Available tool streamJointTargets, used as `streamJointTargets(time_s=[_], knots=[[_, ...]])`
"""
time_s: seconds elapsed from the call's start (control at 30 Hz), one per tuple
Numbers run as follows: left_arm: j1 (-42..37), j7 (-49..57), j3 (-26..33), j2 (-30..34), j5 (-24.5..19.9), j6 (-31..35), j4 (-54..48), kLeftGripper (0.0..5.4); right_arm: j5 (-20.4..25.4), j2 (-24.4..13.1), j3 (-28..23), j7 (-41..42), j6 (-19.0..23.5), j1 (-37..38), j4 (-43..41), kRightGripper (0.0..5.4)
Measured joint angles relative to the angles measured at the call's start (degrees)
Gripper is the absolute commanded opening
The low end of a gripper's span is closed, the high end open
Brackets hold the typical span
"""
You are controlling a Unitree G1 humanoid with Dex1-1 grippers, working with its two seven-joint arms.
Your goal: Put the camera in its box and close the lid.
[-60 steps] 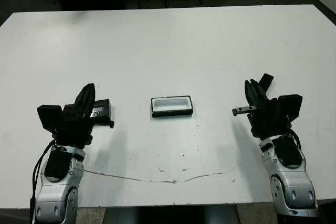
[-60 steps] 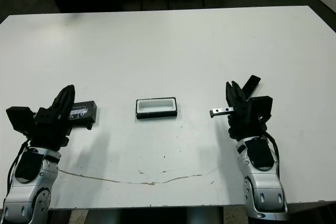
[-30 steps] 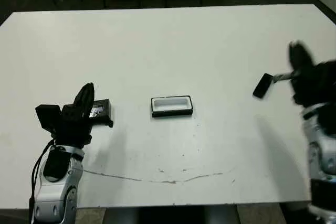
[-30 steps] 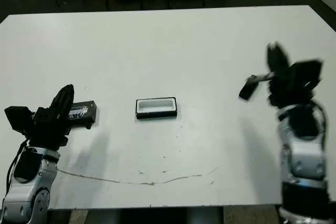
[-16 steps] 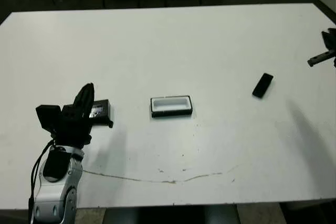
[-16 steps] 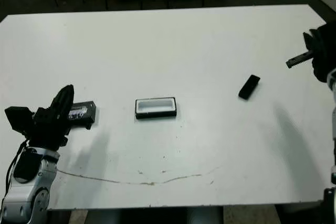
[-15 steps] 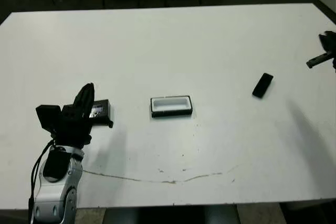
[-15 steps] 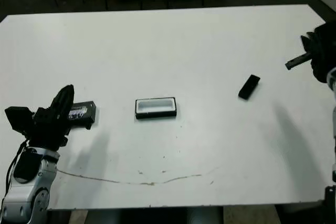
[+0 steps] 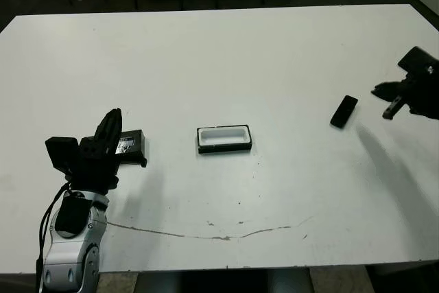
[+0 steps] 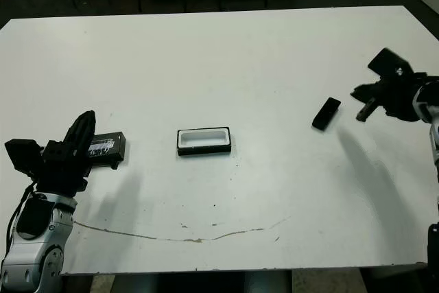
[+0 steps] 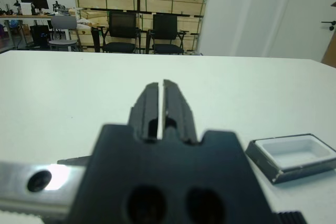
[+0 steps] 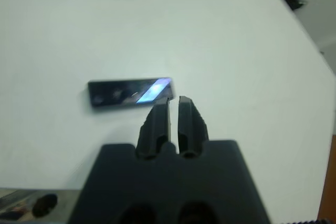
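Observation:
The camera point(image 9: 343, 111), a slim black slab, lies flat on the table's right side; its face glints bluish in the right wrist view point(image 12: 130, 92). My right gripper point(image 9: 378, 90) hovers just right of it, shut and empty, with the fingertips point(image 12: 167, 103) pointing at one end of the slab. The box point(image 9: 225, 149), white-lined and open, sits at the table's middle. The lid point(image 9: 134, 143) rests flat at the left, partly behind my left gripper point(image 9: 114, 116). That gripper is shut, holds nothing, and stands over the lid's near edge.
A thin brownish crack line point(image 9: 219, 237) runs across the table near its front edge. Beyond the table's far edge stand black chairs point(image 11: 123, 30) and stacked wooden crates point(image 11: 157, 3). The table's right edge lies close behind the right gripper.
My right arm swung out to the right, uncovering the camera, then came back down toward it. The left arm, lid and box have not moved.

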Motion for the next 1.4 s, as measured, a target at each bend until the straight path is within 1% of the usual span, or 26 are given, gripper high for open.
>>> streamJointTargets(time_s=[0.17,0.3,0.4,0.5,0.6,0.7,0.83,0.9,1.03,1.3,1.4], knots=[[0.0,0.0,0.0,0.0,0.0,0.0,0.0,0.01,-3.1,-0.2,2.2,0.4,0.1,0.1,-2.2,0.00],[0.2,0.0,0.0,0.0,0.1,0.0,0.0,0.01,-5.3,-0.1,4.4,1.0,2.1,0.1,-2.0,0.00],[0.3,0.0,-0.1,0.0,0.2,0.0,0.0,0.01,-5.7,0.2,5.4,1.5,1.8,0.1,-1.2,0.00],[0.4,-0.1,-0.1,0.0,0.1,0.0,0.0,0.01,-6.3,1.6,6.4,1.4,1.5,0.0,1.3,0.00],[0.5,-0.3,-0.1,0.0,-0.1,-0.4,0.0,0.01,-7.9,3.1,7.9,0.7,1.5,0.0,3.0,0.00],[0.5,-0.3,-0.1,0.0,0.1,-0.9,0.0,0.01,-9.4,4.1,8.7,-0.8,2.9,-0.6,3.1,0.00],[0.6,-0.5,-0.1,0.0,-0.2,-0.9,0.1,0.01,-10.2,5.9,8.9,-3.2,5.4,-1.3,3.2,0.00],[0.7,-0.5,0.0,0.0,-0.3,-0.9,0.1,0.01,-10.4,6.4,8.9,-3.9,5.9,-1.2,2.7,0.00],[0.7,-0.5,0.0,0.0,-0.3,-0.9,0.1,0.01,-10.8,7.1,9.3,-4.2,8.7,-1.2,1.0,0.00],[0.8,-0.6,0.0,0.0,-0.3,-0.9,0.1,0.01,-11.0,9.5,8.8,-8.4,8.4,-2.2,4.1,0.00],[0.8,-0.7,0.0,0.0,-0.3,-0.9,0.1,0.01,-11.0,10.7,8.4,-9.7,9.2,-3.3,5.9,0.00]])
